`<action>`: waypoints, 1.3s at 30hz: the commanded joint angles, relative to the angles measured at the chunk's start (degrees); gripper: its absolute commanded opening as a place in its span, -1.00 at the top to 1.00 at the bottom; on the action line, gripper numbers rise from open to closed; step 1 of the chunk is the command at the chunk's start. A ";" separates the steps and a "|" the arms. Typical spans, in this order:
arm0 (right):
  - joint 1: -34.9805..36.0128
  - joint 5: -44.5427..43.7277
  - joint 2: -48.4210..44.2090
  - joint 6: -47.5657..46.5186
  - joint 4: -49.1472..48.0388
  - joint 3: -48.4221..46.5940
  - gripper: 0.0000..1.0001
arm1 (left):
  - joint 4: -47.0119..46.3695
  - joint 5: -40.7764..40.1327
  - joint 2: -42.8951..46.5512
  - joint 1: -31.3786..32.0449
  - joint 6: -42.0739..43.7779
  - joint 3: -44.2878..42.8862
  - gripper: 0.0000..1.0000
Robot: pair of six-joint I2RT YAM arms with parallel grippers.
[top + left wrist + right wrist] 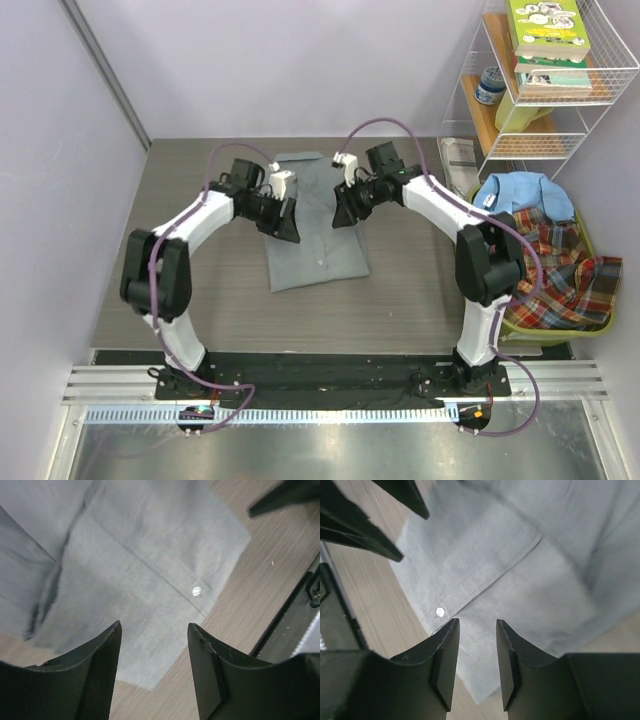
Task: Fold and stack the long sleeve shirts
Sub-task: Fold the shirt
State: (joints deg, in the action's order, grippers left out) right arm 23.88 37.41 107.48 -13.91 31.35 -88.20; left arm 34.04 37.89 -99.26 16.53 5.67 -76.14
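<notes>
Top view: a grey wood-grain table (pixel 200 300) stands between pale lavender walls, with a white wire shelf (pixel 575 140) carrying books (pixel 545 30) at the far right corner. The grey shirt (pixel 318 255) lies folded into a flat rectangle at the table centre, collar toward the far edge. Both arms are bent at the elbow and reach inward. The left gripper (pixel 283 225) sits over the shirt's left edge and the right gripper (pixel 345 210) over its right edge. A green basket (pixel 583 222) at the table's right side holds the light blue shirt (pixel 525 192) on top of the plaid shirt (pixel 560 275). Left wrist view: the two fingers (pixel 95 675) stand well apart with nothing between them, above a corner of the grey cloth, where a white button (pixel 196 590) shows near the hem. Right wrist view: the fingers (pixel 445 665) stand apart with a narrower gap that holds nothing, above the same buttoned hem, with bare table beside it.
</notes>
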 commanded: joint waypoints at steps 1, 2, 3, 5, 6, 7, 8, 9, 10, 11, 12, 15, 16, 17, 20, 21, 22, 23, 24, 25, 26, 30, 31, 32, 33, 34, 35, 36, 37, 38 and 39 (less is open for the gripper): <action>-0.15 5.66 8.08 8.37 -0.15 2.95 0.20 | -3.54 2.01 -8.39 -0.72 -10.85 1.96 -0.12; -0.15 6.18 8.96 9.68 -0.85 3.99 0.19 | -3.81 1.23 -9.53 -0.71 -11.38 1.70 -0.12; -0.15 6.27 9.67 10.39 -1.46 4.87 0.20 | -3.29 0.44 -10.85 -0.89 -11.91 1.26 -0.11; -0.24 6.62 11.52 12.75 -3.40 7.76 0.19 | -2.32 0.43 -14.02 -1.06 -12.44 0.99 -0.10; -0.15 7.58 11.87 13.47 -4.01 9.09 0.20 | -1.62 0.69 -15.16 -1.15 -12.35 0.91 -0.08; -0.15 7.94 11.70 13.73 -5.93 10.67 0.20 | -0.91 1.57 -16.21 -1.07 -12.09 0.99 -0.08; -0.15 8.12 11.35 16.96 -7.08 14.34 0.20 | -0.21 3.14 -16.57 -1.07 -11.74 1.60 -0.08; -0.06 8.99 10.82 18.38 -8.40 16.46 0.20 | 1.27 4.81 -16.66 -0.98 -11.21 1.96 -0.07; -0.06 9.43 9.08 19.61 -11.02 18.49 0.20 | 2.51 5.09 -16.32 -0.89 -9.90 2.22 -0.07; 0.20 9.70 7.84 20.49 -12.09 22.42 0.20 | 3.48 6.39 -15.88 -0.89 -8.15 2.92 -0.07; 0.20 9.96 6.35 22.33 -13.41 24.46 0.20 | 5.49 7.89 -15.09 -1.15 -6.65 3.27 -0.07; 0.38 10.32 -1.20 23.67 -15.53 27.65 0.13 | 5.77 10.79 -8.60 -2.29 -3.65 5.47 -0.13; 0.29 10.14 -3.31 23.49 -14.66 27.56 0.11 | 4.73 11.76 -6.49 -2.64 -4.17 6.17 -0.15; 0.29 9.97 -8.03 23.49 -14.48 27.65 0.05 | 4.37 12.81 -1.77 -3.00 -4.70 7.40 -0.18; 0.38 11.28 -15.69 25.07 -14.65 29.31 -0.01 | 1.65 18.87 7.72 -3.09 -8.63 11.17 -0.27; 0.90 12.15 -16.77 26.99 -15.79 30.27 -0.03 | 0.25 20.11 9.68 -2.83 -10.14 15.28 -0.29; 1.34 13.73 -17.91 27.96 -16.75 31.41 -0.04 | -3.33 21.68 11.79 -2.65 -11.89 17.23 -0.31; 2.22 14.35 -19.14 29.45 -18.16 34.30 -0.04 | -4.85 22.22 14.16 -2.39 -14.70 19.51 -0.32; 4.14 14.71 -19.33 30.34 -20.95 35.81 -0.04 | -6.86 22.84 14.97 -2.12 -15.68 21.45 -0.32; 5.46 15.32 -19.24 32.09 -22.37 37.04 -0.04 | -9.41 23.10 15.15 -1.86 -16.56 24.69 -0.32; 6.52 16.37 -18.80 32.45 -23.52 38.79 -0.04 | -10.82 23.19 14.98 -1.60 -17.35 25.94 -0.32; 10.31 18.57 -10.05 31.84 -24.68 37.41 -0.03 | -15.40 24.68 6.84 -1.24 -19.90 28.85 -0.29; 10.40 18.93 -8.01 31.93 -24.24 35.58 -0.01 | -15.93 24.69 4.71 -1.15 -20.52 28.85 -0.28; 10.31 19.10 -6.51 31.67 -23.63 34.86 0.03 | -17.50 23.30 2.87 -1.24 -21.48 28.94 -0.26; 10.22 18.58 -5.28 31.40 -22.58 34.42 0.05 | -18.30 22.59 1.28 -1.50 -23.32 29.03 -0.25; 9.53 18.32 -2.57 30.97 -22.30 34.33 0.06 | -19.96 22.75 -2.30 -1.77 -25.34 29.81 -0.25; 9.00 18.40 -1.06 29.74 -21.69 34.24 0.06 | -21.63 22.67 -3.73 -2.38 -26.93 30.26 -0.25; 8.30 18.23 1.04 28.95 -19.68 34.15 0.08 | -23.56 21.62 -5.14 -2.56 -27.99 30.69 -0.23; 7.33 18.05 4.20 28.16 -18.71 34.06 0.10 | -24.63 21.35 -6.37 -2.82 -30.35 31.83 -0.24; 5.67 17.88 5.62 26.67 -17.83 33.89 0.11 | -26.29 21.52 -6.29 -3.00 -31.33 32.71 -0.23; 4.61 16.48 6.07 25.53 -15.38 33.71 0.12 | -27.35 21.00 -5.86 -3.00 -31.68 34.37 -0.23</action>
State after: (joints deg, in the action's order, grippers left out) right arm 32.29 57.41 109.75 16.49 10.92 -52.60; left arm 15.38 62.22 -104.95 14.22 -20.49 -45.52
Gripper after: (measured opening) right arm 0.444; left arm 0.613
